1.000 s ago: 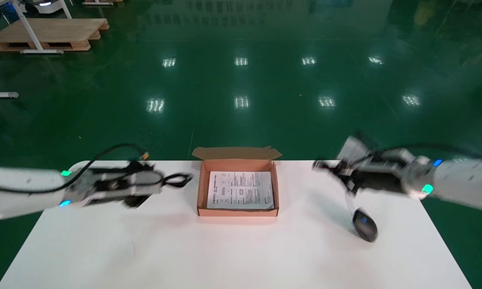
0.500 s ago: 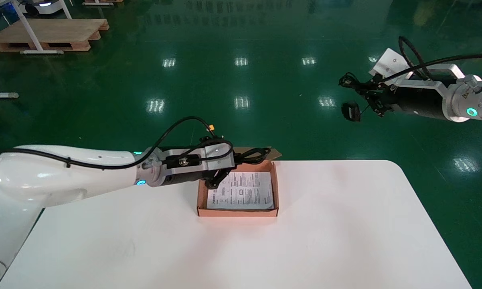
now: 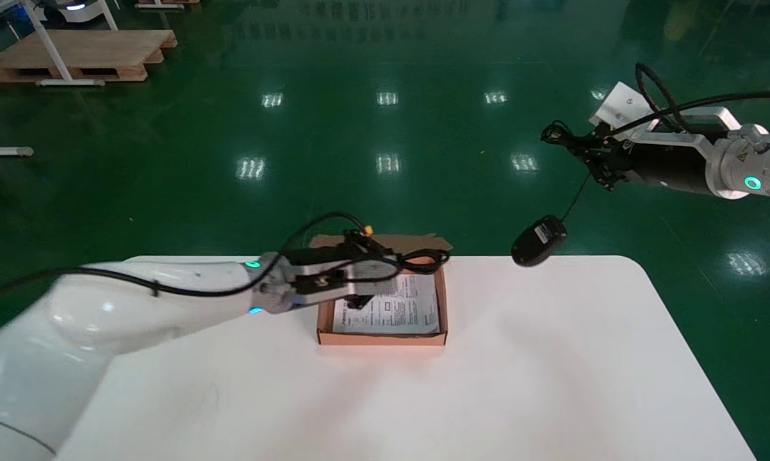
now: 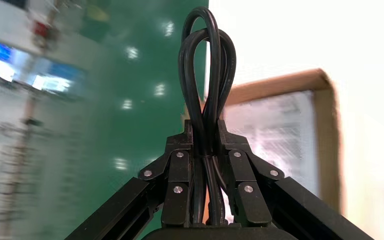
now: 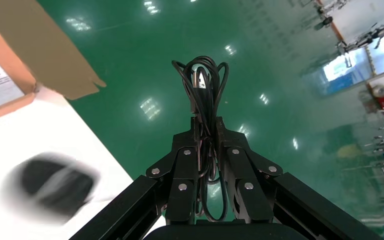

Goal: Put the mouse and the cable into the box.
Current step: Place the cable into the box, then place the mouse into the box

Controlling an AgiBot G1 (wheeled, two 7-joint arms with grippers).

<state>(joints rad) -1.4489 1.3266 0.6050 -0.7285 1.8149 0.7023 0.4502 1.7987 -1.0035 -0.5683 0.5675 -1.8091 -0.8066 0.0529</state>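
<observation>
1. Between the fingers of the left gripper (image 3: pixel 399 265) (image 4: pixel 205 146) sits a thick black doubled-over cable (image 3: pixel 427 259) (image 4: pixel 206 75). The fingers are closed tight on its waist, and its rounded loops stick out past the fingertips.
2. Under those fingers stands an open brown cardboard box (image 3: pixel 382 338) (image 4: pixel 326 140) on the white desk (image 3: pixel 500 384), with a printed paper sheet (image 3: pixel 401 312) lying flat in its bottom. The cable's loops reach over the box's far rim; I cannot tell whether they touch it.
3. The right gripper (image 3: pixel 582 151) (image 5: pixel 207 134) is held high beyond the desk's far right corner, over the green floor (image 3: pixel 385 128). Its fingers are pinched together on a bundled thin black cord (image 3: pixel 557 133) (image 5: pixel 201 82), whose coils poke out beyond the fingertips.
4. Below those fingers, on a single strand of that cord, hangs the black oval computer mouse (image 3: pixel 539 241) (image 5: pixel 55 187). A pale patch shows on the side facing the head camera. It is in the air at the desk's far edge, well apart from the box.
</observation>
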